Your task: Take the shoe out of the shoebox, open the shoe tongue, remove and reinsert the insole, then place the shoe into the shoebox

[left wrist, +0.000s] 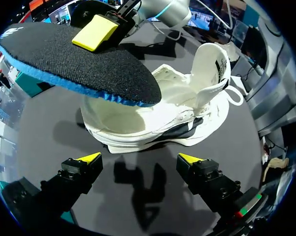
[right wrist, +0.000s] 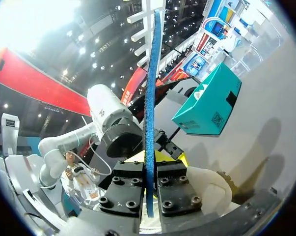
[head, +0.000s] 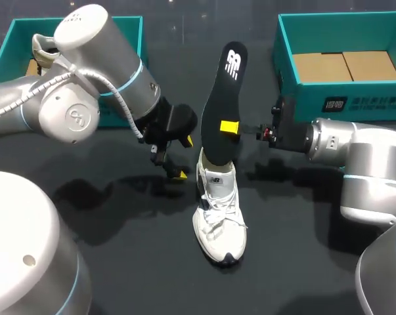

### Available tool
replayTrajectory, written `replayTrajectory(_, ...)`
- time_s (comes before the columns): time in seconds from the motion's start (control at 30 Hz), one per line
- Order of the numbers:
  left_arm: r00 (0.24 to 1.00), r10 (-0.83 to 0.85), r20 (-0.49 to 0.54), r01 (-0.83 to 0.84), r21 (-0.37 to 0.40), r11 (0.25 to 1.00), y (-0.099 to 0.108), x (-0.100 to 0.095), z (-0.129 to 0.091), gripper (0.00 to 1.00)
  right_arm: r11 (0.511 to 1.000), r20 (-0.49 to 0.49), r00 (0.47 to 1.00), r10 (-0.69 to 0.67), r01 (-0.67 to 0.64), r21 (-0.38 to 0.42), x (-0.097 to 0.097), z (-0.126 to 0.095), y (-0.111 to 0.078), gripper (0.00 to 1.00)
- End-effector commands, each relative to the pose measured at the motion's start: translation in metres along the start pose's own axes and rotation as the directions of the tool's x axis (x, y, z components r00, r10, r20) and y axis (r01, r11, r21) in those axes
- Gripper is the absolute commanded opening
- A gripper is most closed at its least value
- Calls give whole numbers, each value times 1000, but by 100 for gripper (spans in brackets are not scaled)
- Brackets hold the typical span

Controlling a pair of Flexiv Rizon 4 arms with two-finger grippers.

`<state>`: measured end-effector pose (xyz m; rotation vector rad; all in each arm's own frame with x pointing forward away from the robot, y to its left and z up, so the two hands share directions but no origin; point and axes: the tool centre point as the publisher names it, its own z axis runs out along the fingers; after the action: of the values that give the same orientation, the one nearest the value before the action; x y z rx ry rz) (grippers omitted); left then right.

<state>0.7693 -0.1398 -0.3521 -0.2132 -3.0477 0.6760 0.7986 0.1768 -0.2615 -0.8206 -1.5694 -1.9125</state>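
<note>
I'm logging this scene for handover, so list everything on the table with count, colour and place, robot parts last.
shoe: 1, white, mid-table, tongue raised.
insole: 1, black with a blue edge, upright over the shoe's opening.
left shoebox: 1, teal, far left of the table.
second shoe: 1, pale, inside the left shoebox, mostly hidden by the left arm.
right shoebox: 1, teal, far right of the table, brown cardboard floor.
table: 1, dark.
left arm: 1, silver-white, coming in from the left.
right arm: 1, silver-white, coming in from the right.
left tool: 1, yellow-tipped, open, beside the shoe.
right tool: 1, yellow-tipped, shut on the insole.
</note>
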Motion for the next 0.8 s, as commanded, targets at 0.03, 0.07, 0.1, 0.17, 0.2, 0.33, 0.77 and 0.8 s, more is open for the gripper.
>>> replayTrajectory(0.03, 1000, 2, -3, -2, 1, 1000, -1, -4, 13, 100, 1000, -19, 1000, -4, 4, 0, -8, 2, 0, 0)
replayTrajectory(0.07, 1000, 3, -3, -3, 1, 1000, -1, -4, 14, 100, 1000, -21, 1000, -5, 5, -1, -8, 2, 0, 0)
replayTrajectory(0.1, 1000, 4, -2, -4, 0, 1000, -2, -4, 15, 100, 1000, -23, 1000, -7, 6, -2, -9, 2, 0, 0)
replayTrajectory(0.17, 1000, 10, -2, -10, 0, 1000, -2, -4, 16, 100, 1000, -24, 1000, -9, 9, -4, -10, 2, 1, 0)
replayTrajectory(0.2, 1000, 11, -1, -11, 0, 1000, -2, -5, 17, 100, 1000, -24, 1000, -9, 9, -5, -10, 2, 1, 0)
replayTrajectory(0.33, 1000, 22, 4, -22, 1, 1000, -4, -6, 17, 100, 1000, -26, 999, -19, 19, -11, -11, -1, 1, 0)
replayTrajectory(0.77, 999, 43, 0, -43, 11, 999, -7, -6, 16, 100, 997, -38, 997, -69, 68, -31, -8, -4, 2, 0)
replayTrajectory(0.8, 999, 43, 0, -43, 11, 999, -7, -6, 16, 100, 997, -40, 997, -73, 72, -33, -8, -4, 2, 0)
